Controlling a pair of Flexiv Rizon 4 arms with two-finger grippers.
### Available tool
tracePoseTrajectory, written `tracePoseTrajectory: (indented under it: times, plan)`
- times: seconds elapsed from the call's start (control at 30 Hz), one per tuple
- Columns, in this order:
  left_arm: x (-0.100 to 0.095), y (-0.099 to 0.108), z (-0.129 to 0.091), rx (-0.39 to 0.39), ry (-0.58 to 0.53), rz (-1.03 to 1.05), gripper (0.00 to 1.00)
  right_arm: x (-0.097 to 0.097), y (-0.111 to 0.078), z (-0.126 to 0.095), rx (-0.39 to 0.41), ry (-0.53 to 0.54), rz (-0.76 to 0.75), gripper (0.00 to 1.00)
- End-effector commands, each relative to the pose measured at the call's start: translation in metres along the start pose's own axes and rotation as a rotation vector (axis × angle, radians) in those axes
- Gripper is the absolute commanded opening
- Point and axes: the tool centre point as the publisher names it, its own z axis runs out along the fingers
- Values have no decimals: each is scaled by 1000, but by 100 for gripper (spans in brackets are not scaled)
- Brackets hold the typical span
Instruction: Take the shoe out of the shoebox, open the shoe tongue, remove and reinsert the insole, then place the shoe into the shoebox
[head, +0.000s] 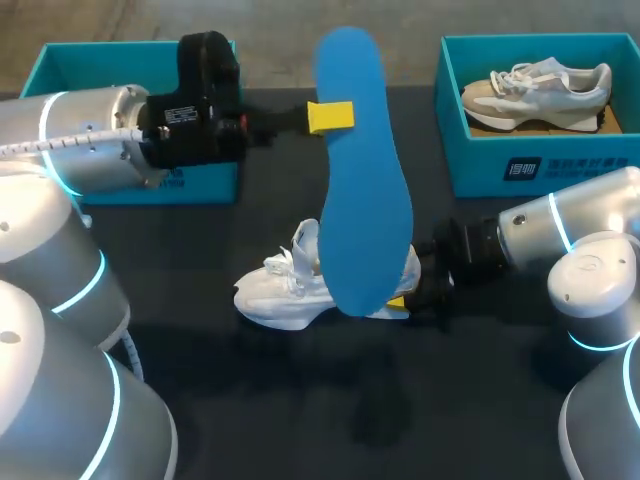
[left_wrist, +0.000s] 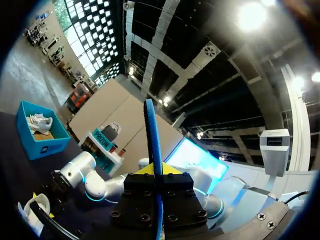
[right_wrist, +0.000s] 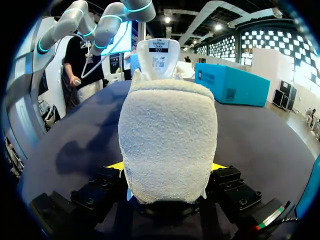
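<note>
While the left gripper pinches a blue foam insole aloft, the right gripper clamps the heel of a white sneaker.
Sneaker mid-bench; teal cardboard shoebox at 11 o'clock, second teal shoebox at 1 o'clock.

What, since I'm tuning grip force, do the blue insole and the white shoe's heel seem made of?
Insole: probably foam, matte blue; thin, smooth, keeping its shape while held. Shoe heel: fuzzy, terry-like fabric, off-white; nubbly pile shows in the right wrist view.
</note>
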Motion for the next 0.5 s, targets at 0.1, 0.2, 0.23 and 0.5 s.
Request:
tracePoseTrajectory:
  times: [0.1, 0.2, 0.23, 0.5]
  plan:
    - [9, 6, -8, -3, -20, 3, 0, -2, -2, 2, 7, 0, 1, 0]
    - [7, 8, -8, 2, -23, -2, 0, -2, -2, 2, 7, 0, 1, 0]
    - [6, 9, -8, 3, -26, 1, 0, -2, -2, 2, 7, 0, 1, 0]
    - [3, 10, -5, 0, -27, 1, 0, -2, -2, 2, 7, 0, 1, 0]
